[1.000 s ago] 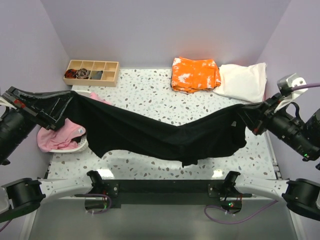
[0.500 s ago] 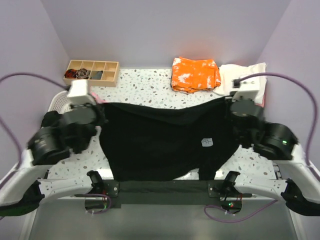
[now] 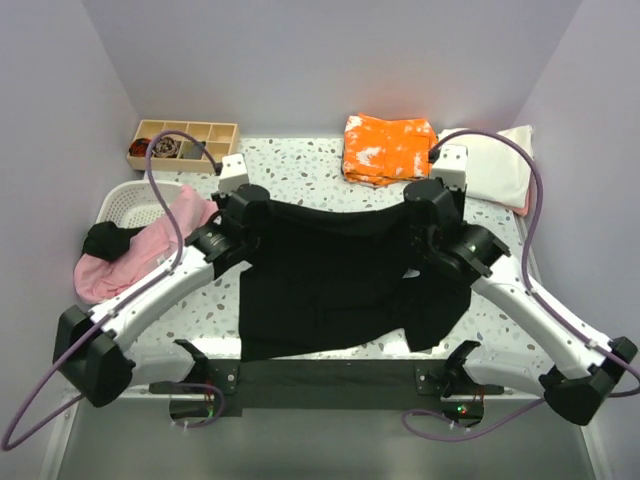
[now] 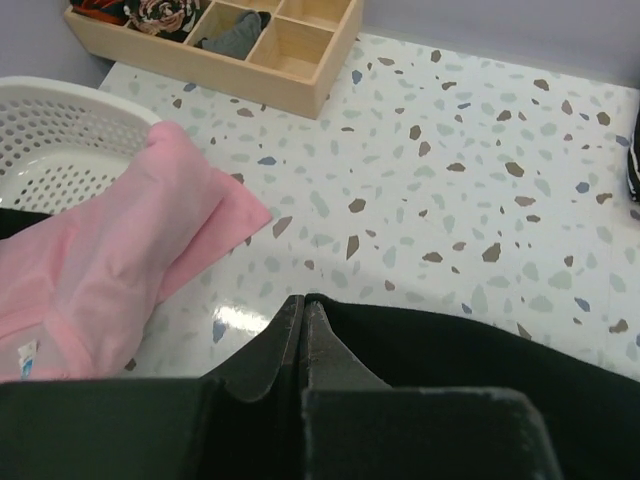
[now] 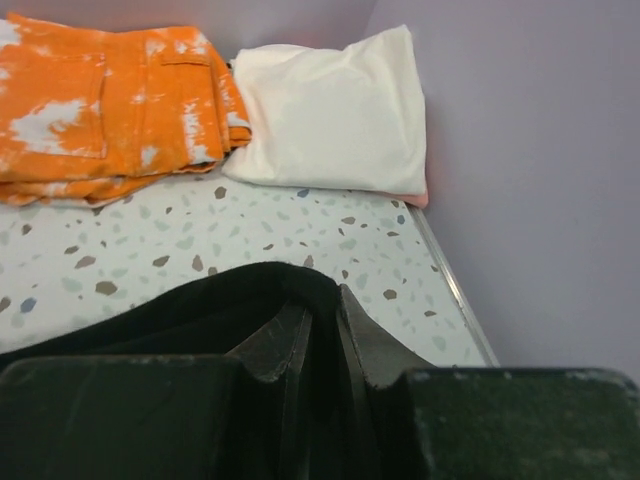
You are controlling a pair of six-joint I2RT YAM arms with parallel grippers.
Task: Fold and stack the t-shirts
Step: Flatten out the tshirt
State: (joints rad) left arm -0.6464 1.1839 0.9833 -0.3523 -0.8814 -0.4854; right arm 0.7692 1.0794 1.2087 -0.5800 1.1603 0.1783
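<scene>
Top external: black t-shirt [image 3: 340, 270] is lying spread across the middle of the table [image 3: 300, 175], its far edge stretching between the two arms. The orange t-shirt [image 3: 390, 148] and cream t-shirt [image 3: 490, 160] are sitting folded side by side at far right. The pink t-shirt [image 3: 140, 245] is draping over the white basket [image 3: 130, 197] at left.
Left wrist: left gripper [image 4: 303, 305] is pinching the black t-shirt's edge, fingers pressed together. The pink t-shirt is lying just beside it, with the wooden tray [image 4: 200, 72] sitting beyond.
Right wrist: right gripper [image 5: 320, 305] is clamping a fold of the black t-shirt between nearly closed fingers. The orange t-shirt and cream t-shirt are lying ahead.
</scene>
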